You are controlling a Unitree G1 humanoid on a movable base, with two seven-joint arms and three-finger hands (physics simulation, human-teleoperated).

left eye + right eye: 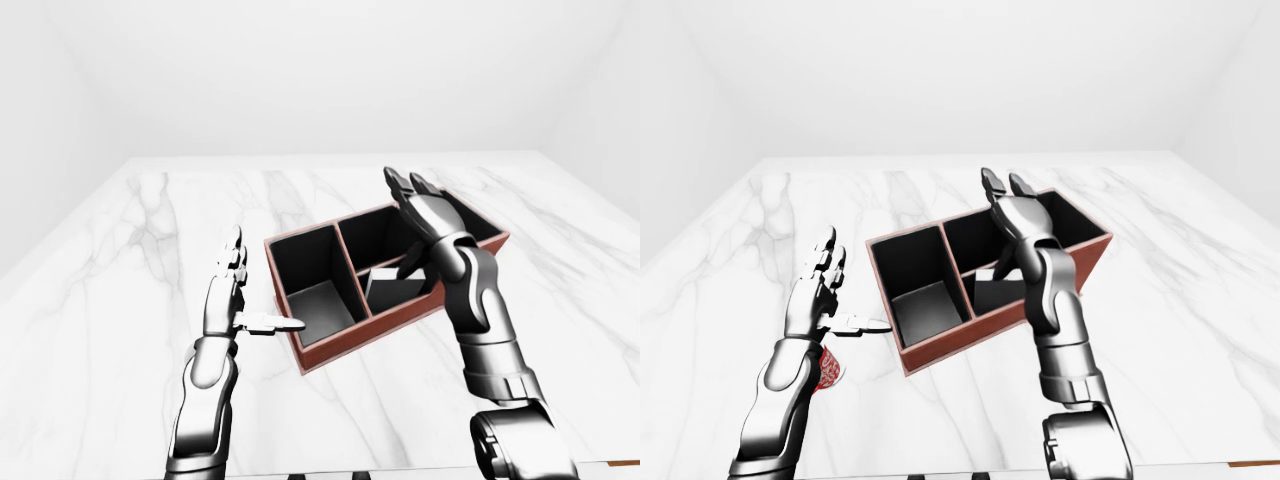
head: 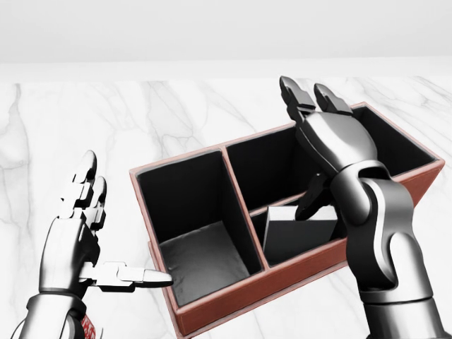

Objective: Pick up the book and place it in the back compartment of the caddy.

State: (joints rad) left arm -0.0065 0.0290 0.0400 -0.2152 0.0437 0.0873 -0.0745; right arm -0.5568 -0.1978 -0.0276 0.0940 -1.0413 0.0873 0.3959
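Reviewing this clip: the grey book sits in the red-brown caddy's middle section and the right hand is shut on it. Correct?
Not quite. The grey book does sit in the red-brown caddy's middle section, but the head view shows the right hand open above it, fingers spread, holding nothing.
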